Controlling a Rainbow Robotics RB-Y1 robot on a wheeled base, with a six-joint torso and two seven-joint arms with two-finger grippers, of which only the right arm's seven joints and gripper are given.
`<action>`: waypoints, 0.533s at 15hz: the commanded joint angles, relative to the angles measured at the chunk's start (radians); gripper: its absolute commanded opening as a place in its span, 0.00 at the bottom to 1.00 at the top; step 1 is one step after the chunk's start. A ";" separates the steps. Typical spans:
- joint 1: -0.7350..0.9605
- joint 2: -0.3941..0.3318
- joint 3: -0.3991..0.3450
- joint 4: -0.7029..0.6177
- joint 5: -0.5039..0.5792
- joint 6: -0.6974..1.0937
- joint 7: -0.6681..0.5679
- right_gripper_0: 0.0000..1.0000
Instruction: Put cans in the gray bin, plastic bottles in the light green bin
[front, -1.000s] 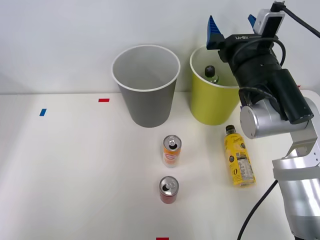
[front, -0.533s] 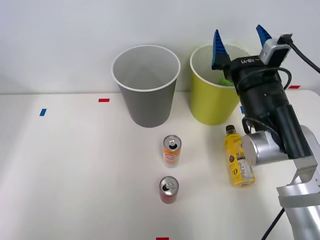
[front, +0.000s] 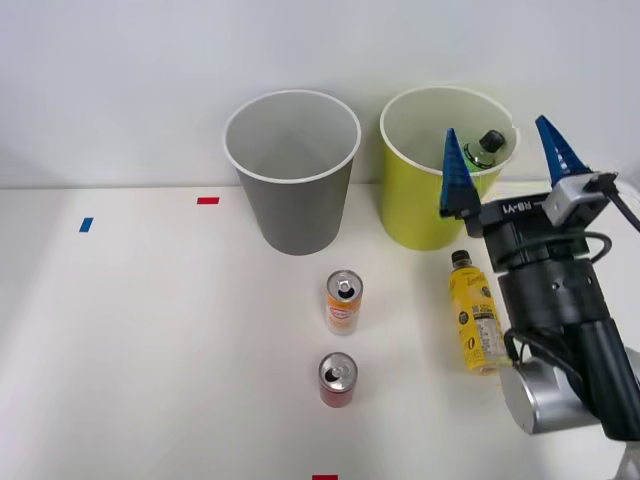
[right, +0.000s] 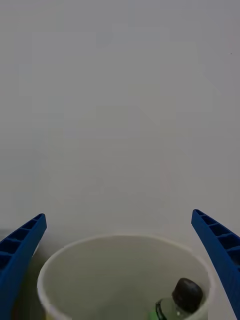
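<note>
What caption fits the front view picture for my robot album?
Open right gripper beside the light green bin holding a green bottle.

Blue ribbed fingers (front: 456, 172) of the right gripper (front: 506, 168); beyond them a yellow-green, white-rimmed round bin (front: 412, 205) holding a black-capped green plastic bottle (front: 488, 148). Beside the gripper lies a yellow, black-capped printed-label bottle (front: 475, 314).

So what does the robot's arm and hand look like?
The right arm is chunky: black round sections near the wrist, then a shiny silver joint lower down. Its hand has two pointy blue ribbed fingers that look like little fins. There is small white lettering on the black wrist, a little white and gray box beside one finger, and black cables looping around it.
</note>
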 joint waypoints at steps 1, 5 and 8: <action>0.162 0.007 0.015 -0.080 0.011 -0.049 0.007 1.00; 0.366 0.007 0.049 -0.080 0.007 -0.225 0.007 1.00; 0.498 0.007 0.057 -0.080 0.004 -0.314 0.001 1.00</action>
